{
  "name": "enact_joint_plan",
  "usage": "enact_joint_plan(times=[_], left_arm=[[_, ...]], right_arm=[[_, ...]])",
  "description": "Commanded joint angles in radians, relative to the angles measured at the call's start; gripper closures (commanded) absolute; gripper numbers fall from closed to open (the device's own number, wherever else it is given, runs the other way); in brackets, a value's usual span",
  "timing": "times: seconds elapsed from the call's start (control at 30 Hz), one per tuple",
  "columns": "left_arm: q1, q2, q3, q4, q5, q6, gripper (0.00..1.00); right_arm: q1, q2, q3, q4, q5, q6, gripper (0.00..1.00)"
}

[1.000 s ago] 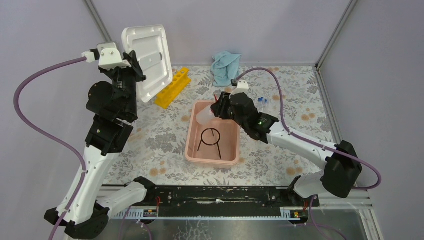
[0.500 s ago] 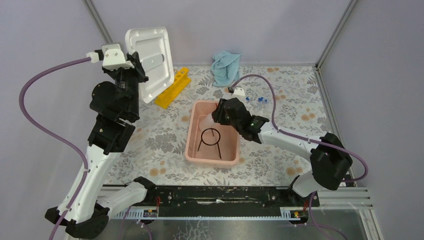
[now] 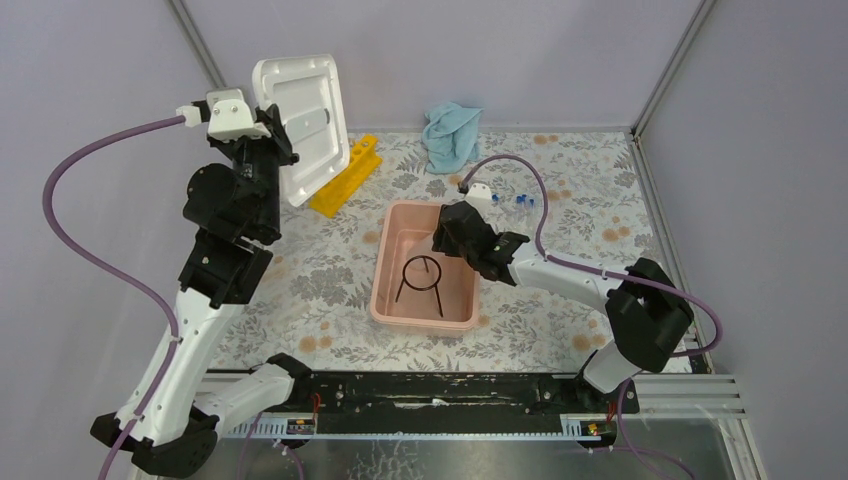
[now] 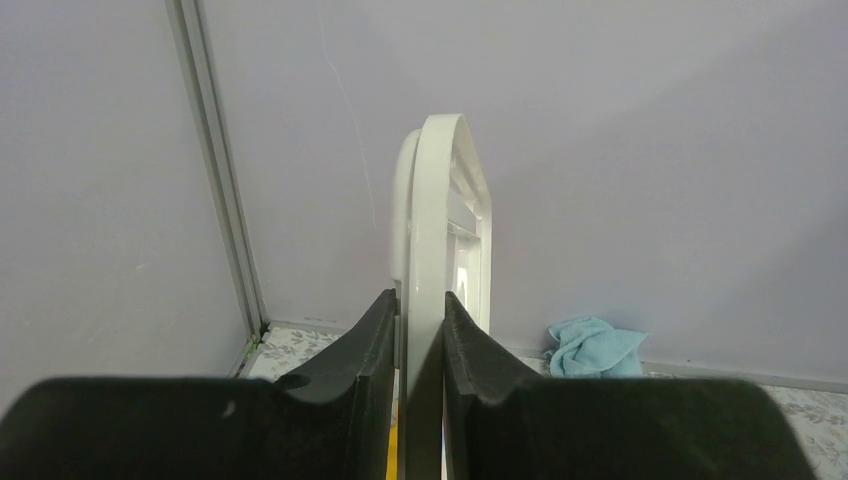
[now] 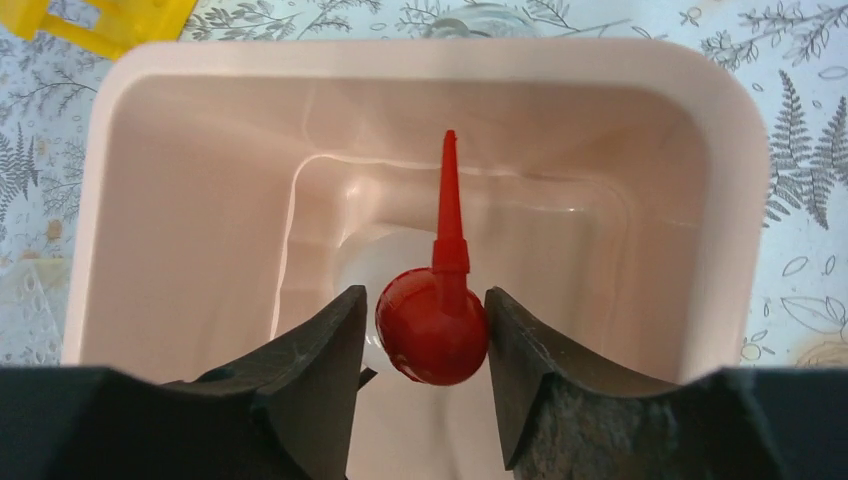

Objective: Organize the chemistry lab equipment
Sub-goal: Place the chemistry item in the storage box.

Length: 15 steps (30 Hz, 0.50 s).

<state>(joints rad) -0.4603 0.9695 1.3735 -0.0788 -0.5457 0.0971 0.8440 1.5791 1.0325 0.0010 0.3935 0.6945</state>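
Overhead: my left arm stands tall at the left, elbow folded, wrist high. The left gripper point(image 4: 420, 305) is pinched tight on the rim of a white lid point(image 3: 300, 115), held upright in the air. The yellow test-tube rack point(image 3: 345, 175) lies on the table beyond. The pink bin point(image 3: 381, 270) sits centre, with the black wire ring point(image 3: 420, 277) inside. My right arm reaches in low, and the right gripper point(image 5: 425, 300) flanks the red-spouted bottle point(image 5: 432, 335) at its cap; gripped or freed, I cannot tell. The blue-capped tubes point(image 3: 523, 200) lie to the right of the bin.
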Motion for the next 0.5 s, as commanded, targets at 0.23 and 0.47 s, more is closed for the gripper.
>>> enact_joint_plan(times=[0.23,0.47], left_arm=[[-0.003,-0.033,-0.022,0.118,-0.01,-0.033,1.0],[-0.004,-0.032,-0.026,0.123,-0.01,-0.057,1.0]], right_arm=[[-0.005,-0.022,0.032,-0.168,0.11,0.0,0.34],[-0.006,-0.051,0.088,-0.199,0.169,-0.085,0.33]])
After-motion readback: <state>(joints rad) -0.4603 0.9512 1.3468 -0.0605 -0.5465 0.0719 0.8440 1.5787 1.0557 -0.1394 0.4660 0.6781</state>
